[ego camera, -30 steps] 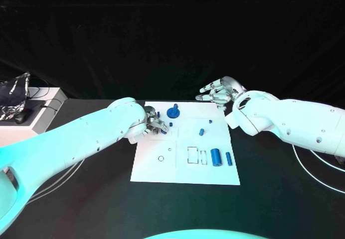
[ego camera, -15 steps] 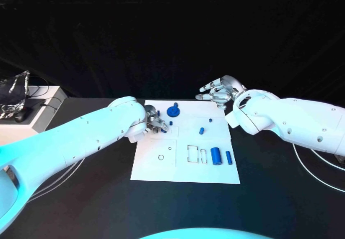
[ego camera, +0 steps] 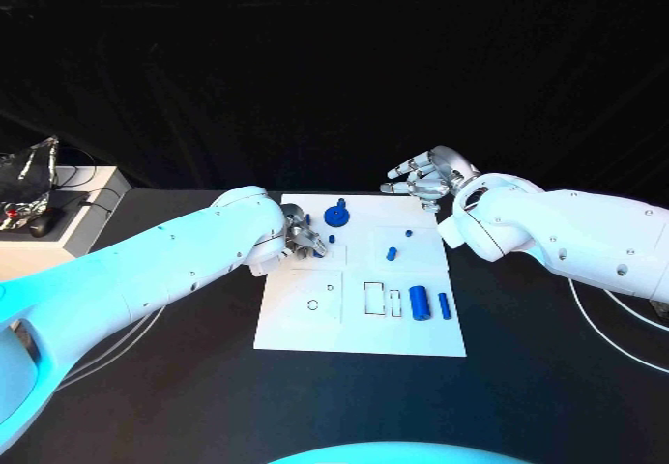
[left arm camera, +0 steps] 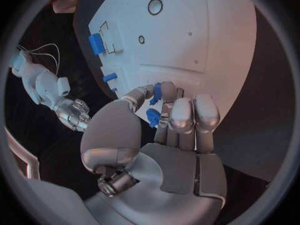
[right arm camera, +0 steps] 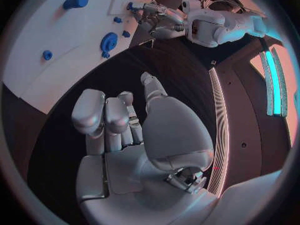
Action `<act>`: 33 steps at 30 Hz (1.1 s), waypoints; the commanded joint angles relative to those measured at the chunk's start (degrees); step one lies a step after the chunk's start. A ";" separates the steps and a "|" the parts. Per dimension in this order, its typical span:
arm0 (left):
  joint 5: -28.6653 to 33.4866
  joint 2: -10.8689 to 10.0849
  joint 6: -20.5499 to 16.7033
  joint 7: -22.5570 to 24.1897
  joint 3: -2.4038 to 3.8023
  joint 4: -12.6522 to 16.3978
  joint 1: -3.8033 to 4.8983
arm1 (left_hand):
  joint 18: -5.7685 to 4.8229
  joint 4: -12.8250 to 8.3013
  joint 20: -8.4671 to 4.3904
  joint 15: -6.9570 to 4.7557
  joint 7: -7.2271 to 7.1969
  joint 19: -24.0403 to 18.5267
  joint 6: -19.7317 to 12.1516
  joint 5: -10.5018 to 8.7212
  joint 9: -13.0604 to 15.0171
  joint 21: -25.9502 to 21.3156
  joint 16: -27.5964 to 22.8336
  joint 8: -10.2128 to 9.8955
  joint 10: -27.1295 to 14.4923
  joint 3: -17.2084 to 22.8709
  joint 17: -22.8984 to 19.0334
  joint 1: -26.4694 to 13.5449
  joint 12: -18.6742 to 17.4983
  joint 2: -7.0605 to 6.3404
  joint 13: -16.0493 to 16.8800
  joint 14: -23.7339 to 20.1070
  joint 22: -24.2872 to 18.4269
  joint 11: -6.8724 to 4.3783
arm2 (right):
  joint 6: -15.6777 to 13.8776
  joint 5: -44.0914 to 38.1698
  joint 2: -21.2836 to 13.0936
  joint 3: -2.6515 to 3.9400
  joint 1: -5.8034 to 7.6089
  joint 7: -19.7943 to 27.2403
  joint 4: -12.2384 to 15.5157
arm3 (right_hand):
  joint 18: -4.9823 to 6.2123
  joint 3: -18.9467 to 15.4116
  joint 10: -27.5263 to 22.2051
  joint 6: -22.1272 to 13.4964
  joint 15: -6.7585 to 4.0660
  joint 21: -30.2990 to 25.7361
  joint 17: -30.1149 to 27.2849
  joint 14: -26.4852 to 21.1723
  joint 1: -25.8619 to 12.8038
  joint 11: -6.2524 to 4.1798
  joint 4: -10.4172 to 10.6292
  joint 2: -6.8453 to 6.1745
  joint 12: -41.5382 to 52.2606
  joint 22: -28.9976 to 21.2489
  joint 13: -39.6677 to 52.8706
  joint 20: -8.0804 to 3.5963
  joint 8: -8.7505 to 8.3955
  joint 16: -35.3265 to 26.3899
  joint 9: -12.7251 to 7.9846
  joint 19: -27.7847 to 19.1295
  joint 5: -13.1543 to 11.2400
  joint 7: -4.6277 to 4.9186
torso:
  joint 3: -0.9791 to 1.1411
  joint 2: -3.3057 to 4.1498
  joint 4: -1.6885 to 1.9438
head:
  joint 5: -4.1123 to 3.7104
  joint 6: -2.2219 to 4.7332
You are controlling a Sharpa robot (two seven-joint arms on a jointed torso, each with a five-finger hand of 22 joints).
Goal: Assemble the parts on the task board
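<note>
The left hand (left arm camera: 164, 135) pinches a small blue part (left arm camera: 154, 117) over the board's (ego camera: 300, 329) far left. A loose pinch could drop it off target. The right hand (ego camera: 425, 177) hangs spread beyond the far right corner.

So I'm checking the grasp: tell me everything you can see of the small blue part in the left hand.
The small blue part is a short, matte, plastic-looking piece, pinched between the fingers of the left hand. It is held over the white task board, near its edge. Fingers hide much of it, so its full shape cannot be told.
</note>
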 commanded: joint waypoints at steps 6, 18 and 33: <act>-0.37 0.52 2.33 -0.76 -0.06 -0.30 -0.11 | -0.89 -2.60 0.05 -0.28 -2.72 0.57 3.71 -0.04 9.63 -0.47 0.73 0.53 0.79 0.67 0.08 2.50 0.73 3.71 0.00 0.39 0.34 -0.66 | 0.90 -0.30 -0.04 0.02 -0.02 0.22 0.11 | 0.69 -0.15 -0.37 -0.12 -0.02 -0.31 -0.09 0.21 -0.51 0.16 0.35 0.10 0.09 6.98 -0.01 0.05 -0.17 -0.15 0.03 2.25 0.32 0.45 | -0.01 0.03 0.01 | -0.01 -0.06; -0.35 1.14 2.18 -0.89 -0.06 -0.79 -0.12 | -1.01 -1.53 0.05 -0.29 -2.94 0.88 4.16 -1.09 10.02 -0.63 1.09 0.86 0.92 -0.60 -0.33 1.45 0.64 6.13 1.37 0.36 0.80 -0.70 | 1.15 -0.31 0.10 0.02 -0.02 0.18 -0.08 | 0.69 -0.18 -0.36 -0.15 -0.03 -0.36 -0.13 0.22 -0.49 0.14 0.38 0.09 0.09 6.98 -0.06 0.04 -0.17 -0.25 0.03 2.27 0.51 0.45 | 0.00 0.06 0.02 | -0.08 -0.04; -0.01 1.38 1.70 -0.80 -0.03 -0.77 -0.10 | -1.08 -1.64 -0.01 -0.30 -2.97 1.03 4.00 -1.49 10.48 -0.88 1.28 1.03 0.89 -1.09 -0.77 0.63 0.49 7.56 2.05 0.25 1.18 -0.70 | 1.44 -0.31 0.23 0.01 -0.06 0.09 -0.28 | 0.68 -0.16 -0.29 -0.16 -0.03 -0.35 -0.15 0.21 -0.49 0.14 0.31 0.10 0.16 6.99 0.01 0.03 -0.18 -0.28 0.02 2.28 0.76 0.45 | -0.02 0.09 -0.02 | -0.10 -0.28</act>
